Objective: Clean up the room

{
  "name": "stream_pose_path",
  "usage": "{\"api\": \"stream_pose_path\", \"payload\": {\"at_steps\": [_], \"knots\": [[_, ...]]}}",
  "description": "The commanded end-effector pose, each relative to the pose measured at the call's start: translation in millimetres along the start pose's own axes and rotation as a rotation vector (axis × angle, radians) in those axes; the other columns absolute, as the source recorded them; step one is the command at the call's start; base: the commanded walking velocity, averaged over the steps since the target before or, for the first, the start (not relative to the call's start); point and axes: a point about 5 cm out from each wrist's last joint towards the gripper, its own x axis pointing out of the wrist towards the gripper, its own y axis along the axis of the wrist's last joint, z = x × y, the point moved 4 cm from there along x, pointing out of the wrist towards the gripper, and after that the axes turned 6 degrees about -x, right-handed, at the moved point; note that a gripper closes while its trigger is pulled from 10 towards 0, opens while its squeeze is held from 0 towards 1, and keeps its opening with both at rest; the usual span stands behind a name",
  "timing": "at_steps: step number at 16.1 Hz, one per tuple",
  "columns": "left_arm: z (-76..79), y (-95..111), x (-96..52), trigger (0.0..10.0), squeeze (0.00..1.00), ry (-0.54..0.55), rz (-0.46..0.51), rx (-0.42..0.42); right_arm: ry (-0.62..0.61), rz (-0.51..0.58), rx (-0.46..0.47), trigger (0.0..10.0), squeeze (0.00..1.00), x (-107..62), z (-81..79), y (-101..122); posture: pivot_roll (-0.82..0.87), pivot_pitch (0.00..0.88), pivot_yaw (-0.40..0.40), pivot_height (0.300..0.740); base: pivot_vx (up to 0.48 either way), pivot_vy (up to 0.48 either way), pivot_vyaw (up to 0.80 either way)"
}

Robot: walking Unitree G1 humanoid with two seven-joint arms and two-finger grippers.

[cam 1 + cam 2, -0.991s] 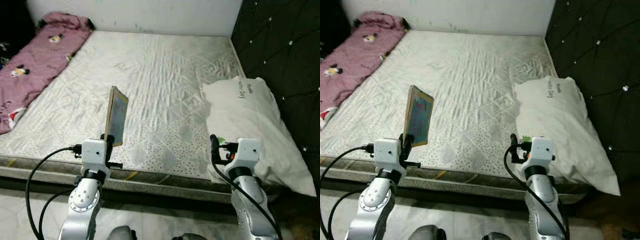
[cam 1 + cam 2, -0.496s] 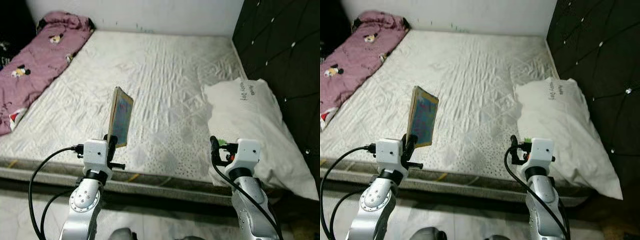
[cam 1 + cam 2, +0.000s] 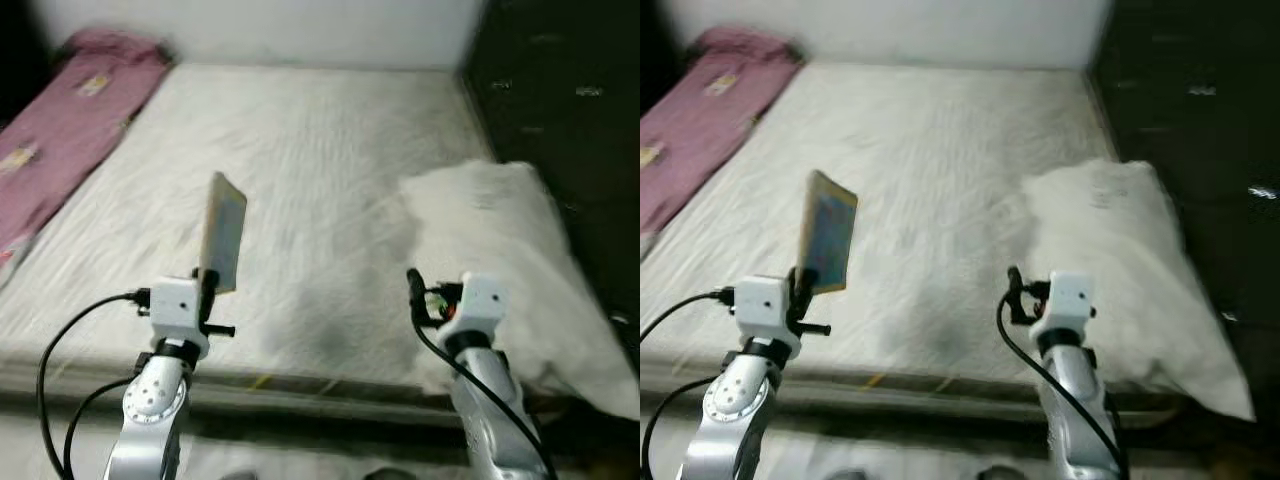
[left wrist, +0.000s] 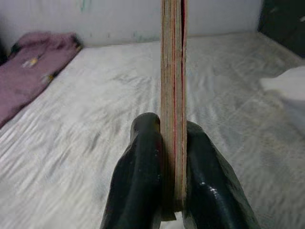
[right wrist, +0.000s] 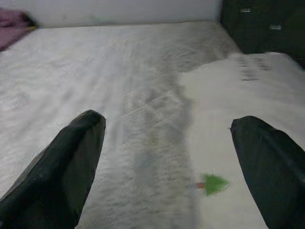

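Bedroom in a home: bare quilted mattress (image 3: 300,180) across centre frame, white pillow (image 3: 510,260) at right, pink blanket (image 3: 60,130) at upper left.

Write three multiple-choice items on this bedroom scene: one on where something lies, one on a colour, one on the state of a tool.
1. Where does the white pillow lie on the mattress?
A. on the robot's right, by the dark headboard
B. on the robot's left
C. on the floor

2. What colour is the blanket along the mattress's left edge?
A. green
B. pink
C. blue

3. What is the left tool doing?
A. hanging open
B. pressing the pillow
C. clamping a thin book upright

Answers: 1 A, the pillow sits beside the headboard. 2 B, the fabric is pink. 3 C, the left wrist view shows both fingers pinching the book's edge, while the right tool is open.
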Motion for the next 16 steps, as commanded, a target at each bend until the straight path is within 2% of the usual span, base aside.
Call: {"api": "stream_pose_path", "payload": {"at_steps": [1, 7, 10, 12, 14, 16], "knots": [[12.2, 9, 3.2, 10.0, 0.0, -0.043, 0.036, -0.015, -0.019, 0.004, -0.002, 10.0, 0.0, 0.1, 6.2, 3, 0.01, 0.052, 0.022, 0.74, 0.0, 0.0, 0.0], [13.7, 8, 4.8, 10.0, 0.0, -0.042, 0.028, -0.004, -0.017, 0.002, 0.002, 10.0, 0.0, 0.1, 6.5, 2, 0.01, 0.053, 0.021, 0.74, 0.0, 0.0, 0.0], [19.7, 8, 5.2, 10.0, 0.0, -0.076, 0.029, -0.008, -0.013, -0.005, -0.002, 10.0, 0.0, 0.5, 6.0, 1, 0.01, 0.059, 0.02, 0.74, 0.0, 0.0, 0.0], [25.1, 12, 3.6, 10.0, 0.0, -0.12, 0.049, -0.019, -0.016, -0.013, 0.0, 10.0, 0.0, 1.1, 6.7, 0, 0.02, 0.064, 0.023, 0.74, 0.0, 0.0, -0.8], [23.8, 15, 1.7, 10.0, 0.0, -0.129, 0.066, -0.027, -0.018, -0.011, 0.002, 10.0, 0.0, 0.7, 6.9, 1, 0.02, 0.071, 0.027, 0.74, 0.0, 0.0, -0.8], [24.4, 19, 3.0, 10.0, 0.0, -0.136, 0.086, 0.018, -0.023, -0.008, 0.005, 10.0, 0.0, 0.4, 7.4, 2, 0.01, 0.075, 0.028, 0.74, 0.0, 0.0, -0.8]]}}
